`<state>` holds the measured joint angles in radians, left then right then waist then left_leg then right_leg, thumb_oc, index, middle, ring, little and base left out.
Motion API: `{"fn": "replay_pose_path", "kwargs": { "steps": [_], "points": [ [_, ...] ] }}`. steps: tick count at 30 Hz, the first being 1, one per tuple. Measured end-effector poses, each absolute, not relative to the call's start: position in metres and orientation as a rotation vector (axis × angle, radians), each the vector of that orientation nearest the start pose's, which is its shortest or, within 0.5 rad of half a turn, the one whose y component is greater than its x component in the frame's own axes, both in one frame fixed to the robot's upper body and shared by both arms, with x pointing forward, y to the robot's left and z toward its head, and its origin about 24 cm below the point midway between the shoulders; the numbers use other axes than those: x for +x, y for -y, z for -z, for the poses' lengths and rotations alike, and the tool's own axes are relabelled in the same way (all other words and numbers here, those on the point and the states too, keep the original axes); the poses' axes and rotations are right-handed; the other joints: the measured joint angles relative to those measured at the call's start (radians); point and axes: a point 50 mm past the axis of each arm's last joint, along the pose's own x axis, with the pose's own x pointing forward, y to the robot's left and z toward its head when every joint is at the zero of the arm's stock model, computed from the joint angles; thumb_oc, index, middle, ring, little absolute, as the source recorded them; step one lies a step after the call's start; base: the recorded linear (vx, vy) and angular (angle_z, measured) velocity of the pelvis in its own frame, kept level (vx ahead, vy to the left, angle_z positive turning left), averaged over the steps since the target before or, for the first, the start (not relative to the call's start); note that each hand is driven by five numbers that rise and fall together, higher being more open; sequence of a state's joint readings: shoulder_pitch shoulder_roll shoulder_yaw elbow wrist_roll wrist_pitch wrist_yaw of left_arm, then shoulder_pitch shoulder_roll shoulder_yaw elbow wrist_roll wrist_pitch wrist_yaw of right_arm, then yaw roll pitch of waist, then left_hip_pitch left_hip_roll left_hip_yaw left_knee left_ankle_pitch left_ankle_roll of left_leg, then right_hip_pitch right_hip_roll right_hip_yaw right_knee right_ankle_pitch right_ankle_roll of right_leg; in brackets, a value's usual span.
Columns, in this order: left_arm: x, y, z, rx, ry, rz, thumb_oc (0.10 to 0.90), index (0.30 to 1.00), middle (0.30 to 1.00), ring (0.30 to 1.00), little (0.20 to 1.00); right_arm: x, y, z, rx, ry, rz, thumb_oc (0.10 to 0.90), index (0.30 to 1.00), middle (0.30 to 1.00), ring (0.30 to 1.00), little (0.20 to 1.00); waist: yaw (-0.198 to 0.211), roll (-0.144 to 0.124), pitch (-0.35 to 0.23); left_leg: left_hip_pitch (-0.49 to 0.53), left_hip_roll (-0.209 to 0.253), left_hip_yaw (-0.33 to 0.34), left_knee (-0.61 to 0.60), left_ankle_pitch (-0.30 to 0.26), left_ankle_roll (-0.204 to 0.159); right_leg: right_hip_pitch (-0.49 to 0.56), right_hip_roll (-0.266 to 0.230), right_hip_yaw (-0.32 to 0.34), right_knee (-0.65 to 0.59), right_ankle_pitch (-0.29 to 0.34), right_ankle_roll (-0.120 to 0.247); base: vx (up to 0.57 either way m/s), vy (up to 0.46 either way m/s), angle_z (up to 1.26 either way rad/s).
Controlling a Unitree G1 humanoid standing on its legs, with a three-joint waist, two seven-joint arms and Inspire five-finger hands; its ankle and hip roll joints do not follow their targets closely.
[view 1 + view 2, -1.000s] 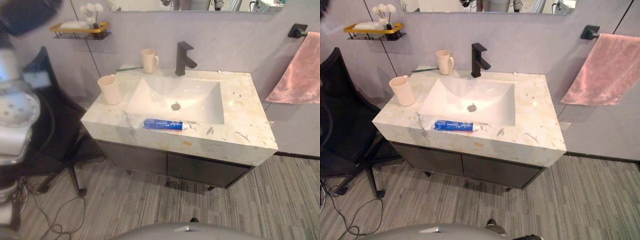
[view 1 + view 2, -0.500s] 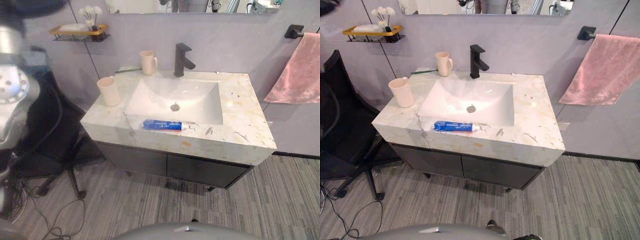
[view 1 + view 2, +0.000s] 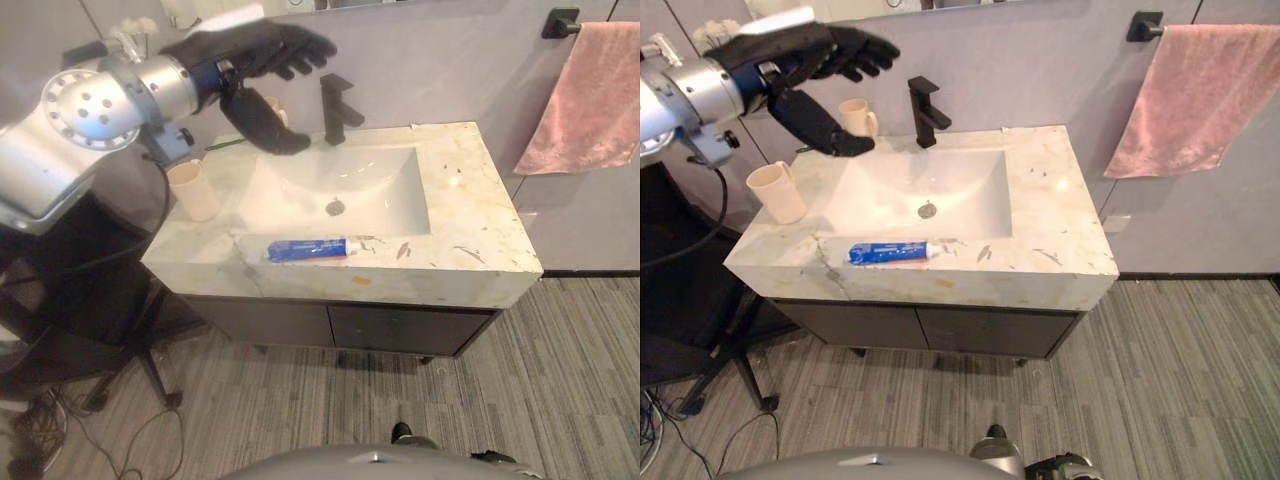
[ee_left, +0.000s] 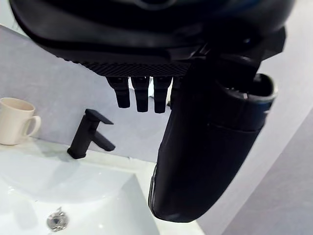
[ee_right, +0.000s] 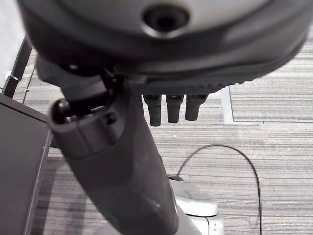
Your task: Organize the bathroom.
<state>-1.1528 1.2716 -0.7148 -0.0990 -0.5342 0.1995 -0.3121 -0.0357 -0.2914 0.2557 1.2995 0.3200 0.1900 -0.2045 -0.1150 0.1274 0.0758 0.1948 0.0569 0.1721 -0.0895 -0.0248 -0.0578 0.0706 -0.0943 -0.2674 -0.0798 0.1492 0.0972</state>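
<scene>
The left hand [image 3: 262,62] is held spread and empty above the far left of the counter [image 3: 480,240], over the mug [image 3: 854,116] beside the black faucet [image 3: 337,108]. The right hand [image 5: 122,171] is seen relaxed and empty over the floor. A blue toothpaste tube [image 3: 306,249] lies on the near edge, a handled cup [image 3: 195,190] at the left. The toothpaste is probably best gripped mid-body and stood in a cup, approached slowly so nothing is tipped.
</scene>
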Motion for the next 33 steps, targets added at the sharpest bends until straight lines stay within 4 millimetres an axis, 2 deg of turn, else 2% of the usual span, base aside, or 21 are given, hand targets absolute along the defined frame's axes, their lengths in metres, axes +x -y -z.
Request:
{"fn": "replay_pose_path", "kwargs": {
  "steps": [8, 14, 17, 19, 21, 24, 33],
  "points": [
    [0.312, -0.212, -0.296, 1.169, 0.159, 0.537, 0.800, 0.900, 0.900, 0.900, 0.900, 0.067, 0.261, 0.160, -0.273, -1.439, 0.359, 0.800, 0.900, 0.900, 0.900, 0.900, 0.026, 0.003, 0.000, 0.000, 0.008, -0.001, 0.000, -0.001, -0.003, 0.000, 0.009, -0.001, 0.000, -0.005, -0.007, 0.00, 0.000, 0.00],
    [0.303, -0.242, -0.221, 1.189, -0.020, 0.588, 0.800, 0.900, 0.900, 0.900, 0.900, 0.071, 0.266, 0.158, -0.262, -1.425, 0.364, 0.800, 0.900, 0.900, 0.900, 0.900, 0.052, 0.009, -0.001, -0.001, 0.007, -0.002, 0.000, -0.001, -0.003, 0.000, 0.008, -0.002, 0.000, -0.005, -0.007, -0.01, 0.003, 0.00],
    [0.289, -0.256, -0.183, 1.203, -0.094, 0.603, 0.800, 0.900, 0.900, 0.900, 0.900, 0.070, 0.266, 0.158, -0.258, -1.429, 0.364, 0.800, 0.900, 0.900, 0.900, 0.900, 0.057, 0.008, 0.002, -0.002, 0.008, -0.002, 0.000, -0.001, -0.003, -0.002, 0.008, -0.002, 0.000, -0.005, -0.006, 0.00, 0.000, 0.00],
    [0.282, -0.261, -0.166, 1.200, -0.120, 0.599, 0.800, 0.900, 0.900, 0.900, 0.900, 0.070, 0.266, 0.158, -0.257, -1.429, 0.363, 0.800, 0.900, 0.900, 0.900, 0.900, 0.059, 0.008, 0.003, -0.002, 0.007, -0.003, 0.000, -0.001, -0.003, -0.002, 0.008, -0.002, 0.000, -0.005, -0.006, 0.00, 0.000, 0.00],
    [0.275, -0.261, -0.143, 1.218, -0.139, 0.591, 0.800, 0.900, 0.900, 0.900, 0.900, 0.071, 0.266, 0.158, -0.257, -1.427, 0.363, 0.800, 0.900, 0.900, 0.900, 0.900, 0.062, 0.007, 0.004, -0.002, 0.006, -0.003, 0.000, -0.001, -0.003, -0.001, 0.007, -0.003, 0.000, -0.005, -0.006, 0.00, 0.000, 0.00],
    [0.272, -0.254, -0.124, 1.232, -0.112, 0.569, 0.800, 0.900, 0.900, 0.900, 0.900, 0.070, 0.267, 0.158, -0.256, -1.427, 0.364, 0.800, 0.900, 0.900, 0.900, 0.900, 0.062, 0.005, 0.005, -0.002, 0.007, -0.003, 0.000, -0.001, -0.003, -0.001, 0.007, -0.002, 0.000, -0.005, -0.006, 0.00, 0.000, 0.00],
    [0.277, -0.222, -0.117, 1.230, 0.098, 0.464, 0.800, 0.900, 0.900, 0.900, 0.900, 0.070, 0.266, 0.158, -0.255, -1.425, 0.362, 0.800, 0.900, 0.900, 0.900, 0.900, 0.048, 0.004, 0.006, -0.002, 0.008, -0.001, 0.000, -0.001, -0.003, -0.002, 0.007, -0.001, 0.000, -0.005, -0.006, 0.00, 0.000, 0.00]
  ]
}}
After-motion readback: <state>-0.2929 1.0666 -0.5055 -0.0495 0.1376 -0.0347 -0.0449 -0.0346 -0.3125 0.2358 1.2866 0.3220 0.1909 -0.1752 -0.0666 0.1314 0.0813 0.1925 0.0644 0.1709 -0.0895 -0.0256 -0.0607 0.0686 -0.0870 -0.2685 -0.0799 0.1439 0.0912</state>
